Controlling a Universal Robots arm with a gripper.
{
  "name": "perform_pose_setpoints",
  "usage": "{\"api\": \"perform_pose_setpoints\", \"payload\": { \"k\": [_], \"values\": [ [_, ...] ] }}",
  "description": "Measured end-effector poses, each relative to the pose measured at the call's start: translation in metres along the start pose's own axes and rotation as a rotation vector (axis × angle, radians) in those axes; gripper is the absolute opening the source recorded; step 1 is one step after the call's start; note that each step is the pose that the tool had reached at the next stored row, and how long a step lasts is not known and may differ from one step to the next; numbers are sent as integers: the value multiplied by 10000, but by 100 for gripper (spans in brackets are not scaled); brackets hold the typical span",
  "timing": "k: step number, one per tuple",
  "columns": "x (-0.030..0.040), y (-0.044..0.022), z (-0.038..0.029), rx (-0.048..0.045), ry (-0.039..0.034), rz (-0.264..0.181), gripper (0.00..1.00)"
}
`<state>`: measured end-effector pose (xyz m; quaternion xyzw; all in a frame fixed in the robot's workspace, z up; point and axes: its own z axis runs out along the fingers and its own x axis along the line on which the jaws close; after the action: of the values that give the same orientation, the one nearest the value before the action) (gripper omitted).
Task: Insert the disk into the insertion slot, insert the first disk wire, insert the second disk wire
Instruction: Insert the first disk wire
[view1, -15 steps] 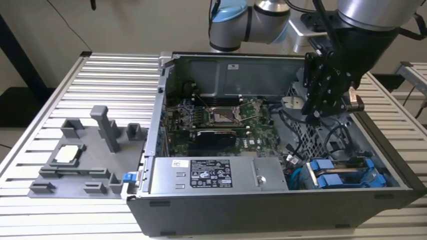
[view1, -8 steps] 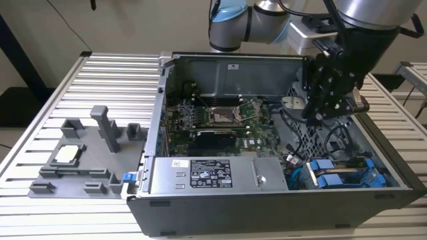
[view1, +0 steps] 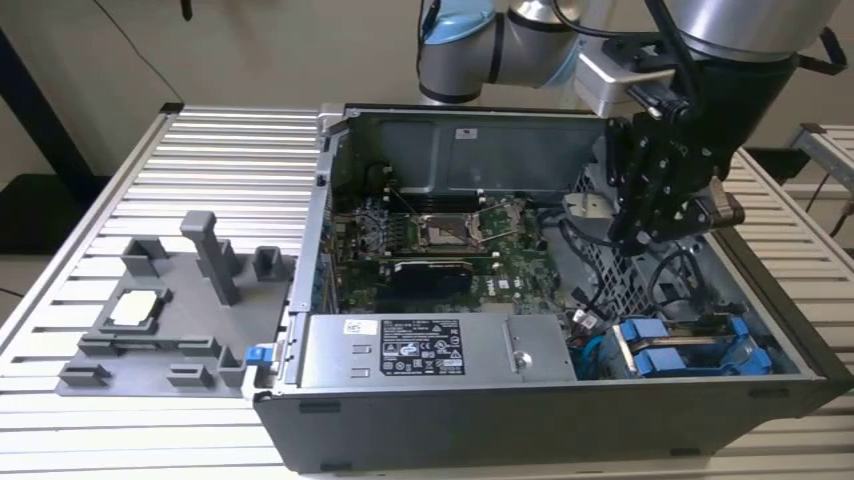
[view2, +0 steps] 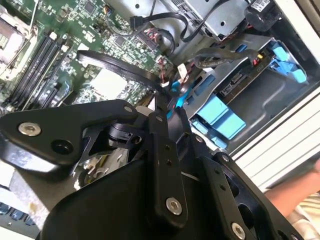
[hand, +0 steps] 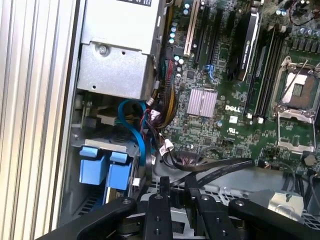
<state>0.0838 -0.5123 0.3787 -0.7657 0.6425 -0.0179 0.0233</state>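
Disk (view1: 674, 358) looks seated in insertion slot (view1: 603, 350), blue carrier front out, so step 1 prob done. Gripper (view1: 638, 238) hangs above, close to black flat wire (hand: 220, 167); claw part open. Both wire steps look pending.

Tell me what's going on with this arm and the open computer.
A robot arm's gripper hangs inside the open computer case, over the perforated case panel beside the drive cage at the exterior view's right. Two blue-fronted drive carriers already sit side by side in the cage's bays. Loose black cables lie just under the gripper, and whether it holds one is unclear.
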Motion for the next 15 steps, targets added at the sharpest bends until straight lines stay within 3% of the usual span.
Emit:
{"api": "perform_pose_setpoints", "payload": {
  "k": [6,8,9,15],
  "values": [
    [-1,2,4,21,7,-13,27],
    [-1,2,4,20,7,-13,24],
    [-1,2,4,21,7,-13,17],
    [2,3,4,21,9,-13,16]
  ]
}}
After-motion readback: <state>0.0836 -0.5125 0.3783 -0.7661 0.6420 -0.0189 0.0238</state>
